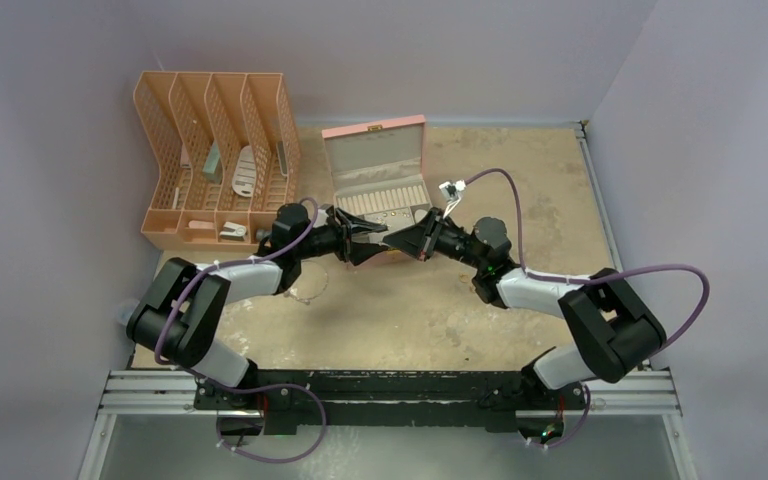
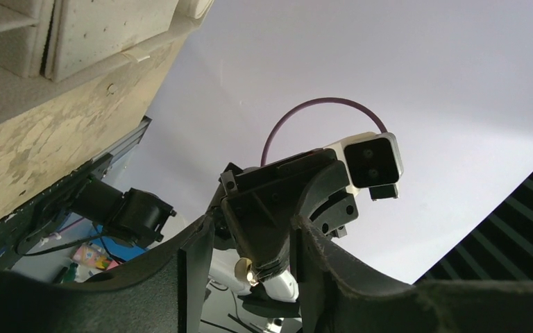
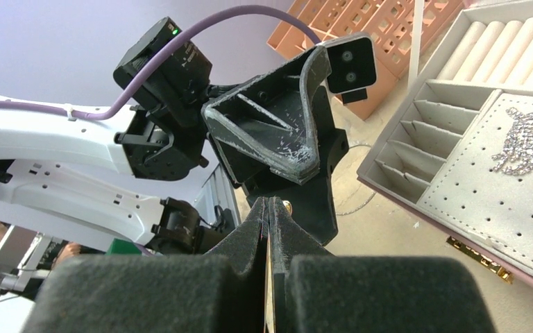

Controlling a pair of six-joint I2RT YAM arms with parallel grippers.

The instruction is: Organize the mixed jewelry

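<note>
My two grippers meet tip to tip in front of the open pink jewelry box (image 1: pixel 375 135). My right gripper (image 1: pixel 407 240) is shut on a tiny gold ring (image 2: pixel 248 272), which peeks out beside its closed tips in the right wrist view (image 3: pixel 288 206). My left gripper (image 1: pixel 363 238) is open, and its two fingers (image 2: pixel 196 274) stand on either side of the right gripper's tip without touching the ring. A thin silver loop (image 1: pixel 306 291) lies on the table under the left arm. A sparkly silver earring (image 3: pixel 520 142) rests on the box's perforated pad.
An orange slotted file organizer (image 1: pixel 215 150) stands at the back left, next to the box. The box's ring rolls (image 3: pixel 500 48) and small compartments (image 3: pixel 416 149) lie just behind the grippers. Purple walls enclose the table.
</note>
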